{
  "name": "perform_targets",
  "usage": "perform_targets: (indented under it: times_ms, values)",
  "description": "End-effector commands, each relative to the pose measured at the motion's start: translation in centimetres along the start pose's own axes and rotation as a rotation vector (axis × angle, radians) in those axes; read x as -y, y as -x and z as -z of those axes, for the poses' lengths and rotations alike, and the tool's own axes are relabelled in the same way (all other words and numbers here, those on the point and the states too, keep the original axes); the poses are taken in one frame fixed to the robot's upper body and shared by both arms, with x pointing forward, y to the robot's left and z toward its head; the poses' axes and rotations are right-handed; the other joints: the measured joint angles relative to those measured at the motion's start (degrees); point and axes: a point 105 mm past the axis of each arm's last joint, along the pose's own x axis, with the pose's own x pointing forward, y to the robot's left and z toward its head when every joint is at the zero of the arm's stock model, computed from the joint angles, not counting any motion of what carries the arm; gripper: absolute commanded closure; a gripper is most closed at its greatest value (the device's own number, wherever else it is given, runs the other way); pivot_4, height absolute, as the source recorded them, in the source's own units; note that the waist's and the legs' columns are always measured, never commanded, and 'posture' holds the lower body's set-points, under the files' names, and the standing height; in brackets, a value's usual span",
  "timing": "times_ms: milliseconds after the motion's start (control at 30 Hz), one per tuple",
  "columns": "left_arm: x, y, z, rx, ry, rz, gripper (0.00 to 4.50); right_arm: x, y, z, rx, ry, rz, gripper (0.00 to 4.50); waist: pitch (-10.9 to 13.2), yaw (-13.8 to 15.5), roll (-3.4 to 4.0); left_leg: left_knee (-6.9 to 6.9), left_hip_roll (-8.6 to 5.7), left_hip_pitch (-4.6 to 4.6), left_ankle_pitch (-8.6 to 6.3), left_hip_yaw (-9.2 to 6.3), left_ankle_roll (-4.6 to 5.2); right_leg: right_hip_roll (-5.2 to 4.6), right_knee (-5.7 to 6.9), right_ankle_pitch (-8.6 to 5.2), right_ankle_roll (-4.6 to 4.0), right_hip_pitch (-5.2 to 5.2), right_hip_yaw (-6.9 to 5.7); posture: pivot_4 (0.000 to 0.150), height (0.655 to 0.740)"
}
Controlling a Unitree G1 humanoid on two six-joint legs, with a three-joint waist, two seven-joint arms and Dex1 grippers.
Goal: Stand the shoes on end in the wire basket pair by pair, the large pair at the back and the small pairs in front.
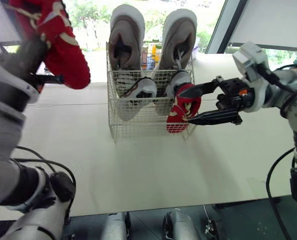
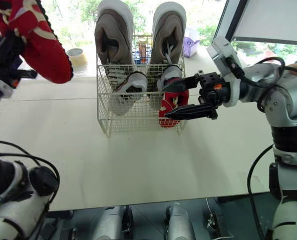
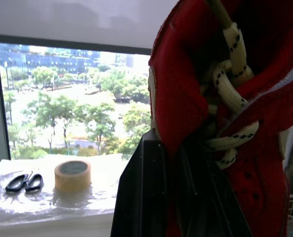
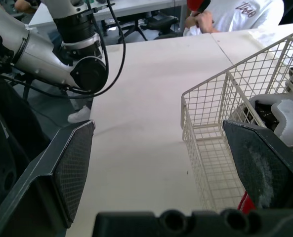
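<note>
A wire basket [image 1: 117, 112] stands mid-table. Two large grey shoes [image 1: 125, 40] stand on end at its back, and two small white-grey shoes [image 1: 138, 92] stand in front of them. A small red shoe [image 1: 177, 120] sits at the basket's front right corner. My right gripper [image 1: 186, 106] is open there, but that shoe is not between its fingers; in the right wrist view its pads [image 4: 74, 168] stand wide apart beside the basket's mesh [image 4: 220, 113]. My left gripper [image 3: 181, 197] is raised at the far left, shut on a second red shoe [image 1: 60, 45] with cream laces.
The white table [image 1: 138, 165] has its front edge near me. A tape roll [image 3: 72, 174] and scissors [image 3: 23, 181] lie on the table by the window. A person in a white shirt [image 4: 240, 12] sits beyond the table in the right wrist view.
</note>
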Motion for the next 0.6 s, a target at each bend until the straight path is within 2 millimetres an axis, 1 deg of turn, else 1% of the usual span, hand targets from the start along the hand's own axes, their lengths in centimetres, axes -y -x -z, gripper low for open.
perform_targets:
  times_ms: [33, 100, 200, 267, 367, 433, 533, 600]
  values:
    - [2.8, 1.2, 0.2, 0.073, -0.063, 0.081, 4.46, -1.4, 0.2, -1.6, 0.002, -0.013, -0.09, 0.0, 0.0, 0.0, 0.03, -0.01, 0.0, 0.0, 0.0, 0.02, 0.01, -0.01, -0.01, 0.0, 0.0, -0.02, 0.02, 0.15, 0.6675]
    - [3.4, 1.5, 0.9, 0.091, -0.069, 0.072, 4.46, -2.0, 0.1, -1.3, -0.017, -0.042, -0.125, 0.0, 0.0, 0.1, 0.03, -0.02, 0.0, -0.02, -0.01, 0.01, 0.01, 0.0, -0.03, 0.0, -0.01, -0.02, 0.02, 0.15, 0.6675]
    - [4.0, 1.7, 1.9, 0.115, -0.04, 0.039, 4.46, -2.5, -0.3, -0.5, -0.053, -0.052, -0.131, 0.0, 0.0, 0.4, 0.01, 0.06, -0.01, -0.02, -0.02, -0.03, 0.04, -0.02, -0.04, 0.02, -0.04, 0.04, -0.01, 0.15, 0.6675]
    - [4.9, 1.8, 2.8, 0.108, -0.038, 0.066, 4.46, -3.1, -0.7, 0.0, -0.064, -0.067, -0.126, 0.0, 0.0, 0.4, 0.03, 0.09, 0.0, 0.03, -0.06, -0.05, 0.09, -0.01, -0.09, 0.02, -0.04, 0.16, -0.05, 0.15, 0.6675]
    - [5.3, 1.5, 3.9, 0.107, -0.021, 0.091, 4.46, -4.0, -1.0, 0.9, -0.083, -0.093, -0.106, 0.0, 0.0, 0.4, 0.04, 0.06, 0.0, 0.12, -0.1, -0.05, 0.15, -0.01, -0.19, 0.02, -0.04, 0.27, -0.08, 0.15, 0.6675]
    - [5.2, 0.8, 4.6, 0.107, -0.016, 0.104, 4.46, -4.5, -0.7, 1.3, -0.079, -0.118, -0.05, 0.0, 0.0, 0.4, 0.04, 0.06, 0.0, 0.12, -0.1, -0.06, 0.15, -0.01, -0.2, 0.02, -0.05, 0.28, -0.1, 0.15, 0.6675]
    - [5.5, 0.1, 5.6, 0.102, -0.025, 0.139, 4.46, -4.2, 0.2, 1.2, -0.038, -0.138, 0.104, 0.0, 0.0, 0.4, 0.04, 0.07, 0.0, 0.12, -0.11, -0.07, 0.17, -0.01, -0.21, 0.02, -0.04, 0.29, -0.12, 0.15, 0.6675]
    - [5.6, -0.1, 6.1, 0.099, -0.024, 0.151, 4.46, -4.2, 0.7, 1.1, -0.011, -0.145, 0.176, 0.0, 0.0, 0.4, 0.04, 0.06, 0.01, 0.12, -0.11, -0.07, 0.18, -0.01, -0.22, 0.02, -0.04, 0.3, -0.12, 0.15, 0.6675]
